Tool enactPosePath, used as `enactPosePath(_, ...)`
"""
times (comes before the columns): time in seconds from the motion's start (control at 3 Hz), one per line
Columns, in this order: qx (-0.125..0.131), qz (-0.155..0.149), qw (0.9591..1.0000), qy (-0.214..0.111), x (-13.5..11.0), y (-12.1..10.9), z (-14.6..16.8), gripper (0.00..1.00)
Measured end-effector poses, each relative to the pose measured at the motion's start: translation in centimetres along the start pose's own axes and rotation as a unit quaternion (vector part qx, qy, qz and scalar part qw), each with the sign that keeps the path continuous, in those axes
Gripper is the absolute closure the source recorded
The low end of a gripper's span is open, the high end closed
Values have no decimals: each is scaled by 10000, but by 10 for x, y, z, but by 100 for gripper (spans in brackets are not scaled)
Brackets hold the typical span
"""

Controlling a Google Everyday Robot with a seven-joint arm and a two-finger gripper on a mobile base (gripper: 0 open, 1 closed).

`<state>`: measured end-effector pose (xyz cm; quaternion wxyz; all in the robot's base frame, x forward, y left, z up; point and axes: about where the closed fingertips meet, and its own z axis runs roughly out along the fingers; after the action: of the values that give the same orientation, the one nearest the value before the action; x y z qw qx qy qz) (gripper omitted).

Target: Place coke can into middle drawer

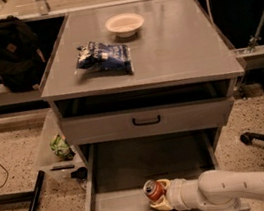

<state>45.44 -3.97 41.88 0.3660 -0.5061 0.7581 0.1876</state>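
Note:
The coke can (pixel 153 190), red with a silver top, is inside the open middle drawer (pixel 133 170) near its front wall, tilted slightly. My gripper (pixel 160 197) reaches in from the lower right on a white arm and is closed around the can, its cream fingers (pixel 162 204) wrapping the can's right and lower side. The drawer is pulled far out, its bare grey floor showing behind the can. Its front handle is barely visible at the bottom edge.
A shallower partly open drawer front with a black handle (pixel 146 121) sits above. On the cabinet top lie a blue-and-white snack bag (pixel 104 57) and a white bowl (pixel 125 24). A black backpack (pixel 11 52) stands at the left, a chair base (pixel 259 138) at the right.

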Motion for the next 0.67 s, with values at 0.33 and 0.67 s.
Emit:
enactPosePath(0.33, -114, 233, 9997, -17, 17, -8, 5, 100)
enactPosePath(0.67, -115, 233, 9997, -17, 17, -8, 5, 100)
